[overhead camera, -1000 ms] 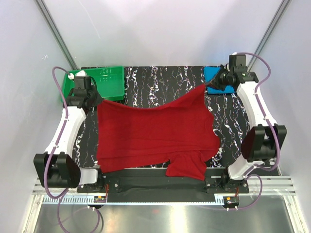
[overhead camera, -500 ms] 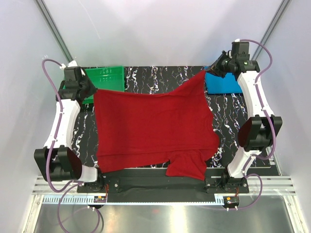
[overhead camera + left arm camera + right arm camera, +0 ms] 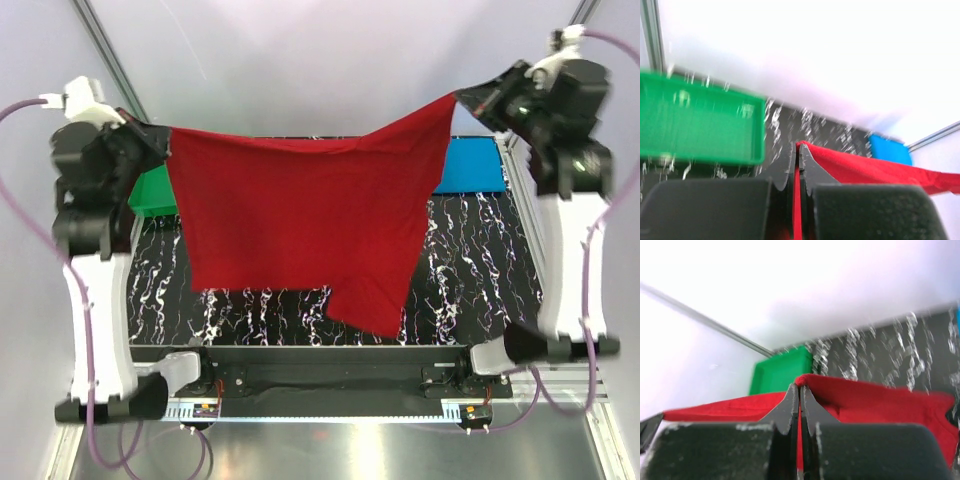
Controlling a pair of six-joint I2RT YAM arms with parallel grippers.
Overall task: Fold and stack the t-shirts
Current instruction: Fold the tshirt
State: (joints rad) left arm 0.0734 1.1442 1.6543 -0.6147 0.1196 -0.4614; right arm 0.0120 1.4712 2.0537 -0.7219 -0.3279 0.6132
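The deep red t-shirt hangs spread in the air between both arms, clear of the table, one sleeve dangling at the lower right. My left gripper is shut on its upper left corner; in the left wrist view red cloth is pinched between the jaws. My right gripper is shut on the upper right corner, seen also in the right wrist view with red cloth running off to the right. The bright blue tray lies at the table's back right.
A green plastic tray stands at the back left, partly hidden behind the left arm and the shirt; it shows in the left wrist view too. The black marbled table lies under the shirt. White walls enclose the cell.
Both grippers have risen high and moved outward, lifting the red shirt off the table until it hangs stretched between them. The blue and green trays have not moved.
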